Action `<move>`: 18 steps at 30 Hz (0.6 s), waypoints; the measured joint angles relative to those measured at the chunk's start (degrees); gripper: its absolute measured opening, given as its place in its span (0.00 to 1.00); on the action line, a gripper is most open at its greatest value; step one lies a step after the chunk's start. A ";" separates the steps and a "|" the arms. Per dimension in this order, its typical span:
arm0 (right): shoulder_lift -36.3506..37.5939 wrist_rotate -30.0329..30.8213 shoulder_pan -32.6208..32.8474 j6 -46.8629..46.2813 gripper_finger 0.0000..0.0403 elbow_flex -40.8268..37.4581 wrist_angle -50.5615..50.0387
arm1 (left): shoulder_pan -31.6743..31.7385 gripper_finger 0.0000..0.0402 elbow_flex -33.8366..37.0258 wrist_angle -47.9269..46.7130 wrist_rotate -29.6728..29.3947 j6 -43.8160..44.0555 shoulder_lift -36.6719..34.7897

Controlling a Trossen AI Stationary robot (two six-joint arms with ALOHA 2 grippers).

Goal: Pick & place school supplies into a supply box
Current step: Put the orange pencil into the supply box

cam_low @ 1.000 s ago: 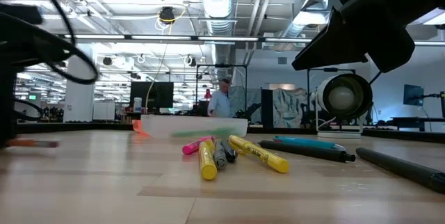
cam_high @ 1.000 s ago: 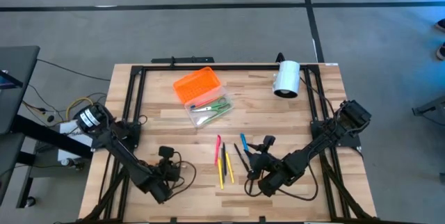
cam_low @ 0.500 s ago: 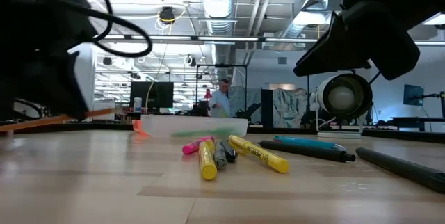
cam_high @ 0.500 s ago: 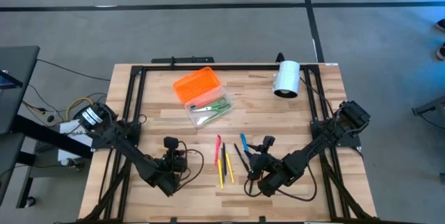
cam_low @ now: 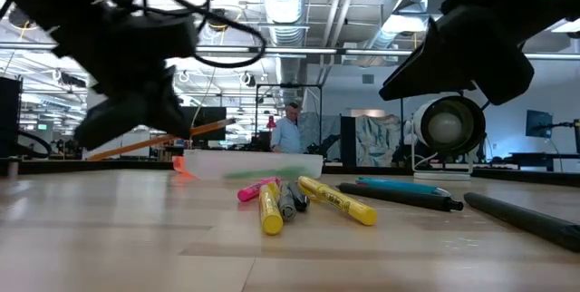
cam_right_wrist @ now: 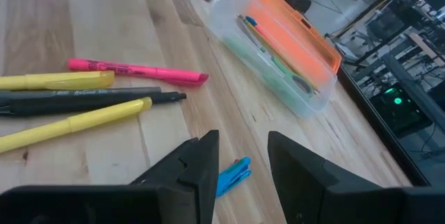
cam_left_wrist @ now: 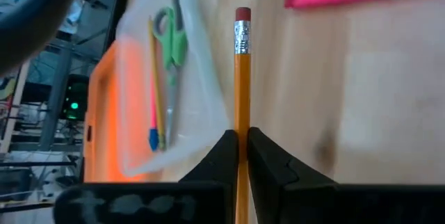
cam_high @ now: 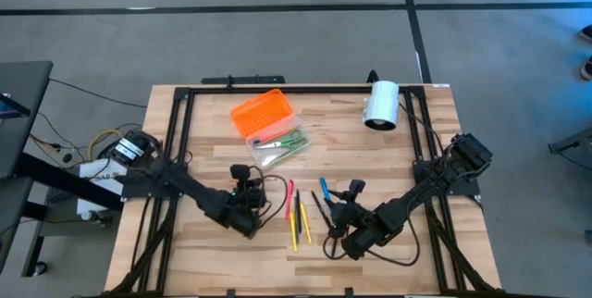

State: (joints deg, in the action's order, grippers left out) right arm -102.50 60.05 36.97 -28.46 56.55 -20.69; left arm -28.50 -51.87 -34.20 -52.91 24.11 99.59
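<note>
My left gripper (cam_high: 248, 193) hovers left of the loose pens, shut on an orange pencil (cam_left_wrist: 241, 78) with a pink eraser. The supply box has its orange lid (cam_high: 262, 113) open; its clear base (cam_high: 277, 146) holds green scissors (cam_left_wrist: 174, 33) and a few pens. On the wood lie a pink highlighter (cam_right_wrist: 139, 71), yellow highlighters (cam_right_wrist: 76, 123), a black pen (cam_right_wrist: 83, 99) and a blue pen (cam_high: 324, 188). My right gripper (cam_high: 346, 209) hangs open above the table to their right, and the blue pen's tip (cam_right_wrist: 233, 175) shows below its fingers. My left gripper pinches the pencil's shaft (cam_left_wrist: 241, 137) between its two fingers, about mid-length. The pencil runs along the fingers, its eraser end (cam_left_wrist: 242, 14) sticking out ahead toward the box. It is lifted clear of the table and slants slightly, the eraser end higher (cam_low: 213, 127).
A white cylinder (cam_high: 381, 104) lies at the far right of the table. A black frame (cam_high: 176, 131) runs along the table's edges. Bare wood (cam_high: 203, 252) lies near the front left. A person (cam_low: 290, 133) stands in the room far behind.
My left gripper has carried the pencil from the near left of the table toward the right and far edges, closer to the pens and the box, turning as it went. It stays shut on the pencil, which is still clear of the table.
</note>
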 joint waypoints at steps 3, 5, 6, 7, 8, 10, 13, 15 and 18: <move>0.00 0.00 0.00 0.04 0.29 0.00 -0.02 | 2.01 0.02 -1.80 0.81 -0.33 -3.40 -0.04; 0.02 0.00 0.02 0.04 0.29 0.00 -0.17 | 2.81 0.02 -3.11 0.71 -0.66 -5.33 -0.04; 0.02 0.00 0.04 0.04 0.29 0.00 -0.33 | 3.09 0.02 -3.79 0.75 -0.88 -6.28 -0.05; 0.02 -0.01 0.05 0.03 0.29 0.00 -0.38 | 3.37 0.02 -4.38 0.77 -1.12 -7.13 -0.07; 0.02 -0.02 0.04 0.03 0.29 0.00 -0.45 | 3.73 0.02 -4.97 0.75 -1.38 -7.91 -0.07; 0.06 -0.01 0.04 0.02 0.29 -0.26 -0.12 | 4.66 0.02 -5.99 0.77 -1.51 -9.59 -0.07; 0.09 -0.08 0.07 -0.13 0.29 -1.24 0.39 | 7.00 0.02 -7.32 0.73 -1.65 -11.47 -0.07; 0.09 -0.09 0.07 -1.15 0.29 -1.98 0.99 | 9.13 0.02 -8.41 0.77 -1.68 -12.14 -0.07; 0.09 -0.11 0.07 -1.93 0.29 -3.55 2.43 | 12.62 0.02 -10.05 1.60 -1.68 -12.99 -0.07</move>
State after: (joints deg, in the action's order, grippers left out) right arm -102.41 59.94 37.04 -30.40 53.00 -18.26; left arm -15.87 -61.92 -32.61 -54.59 11.12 99.53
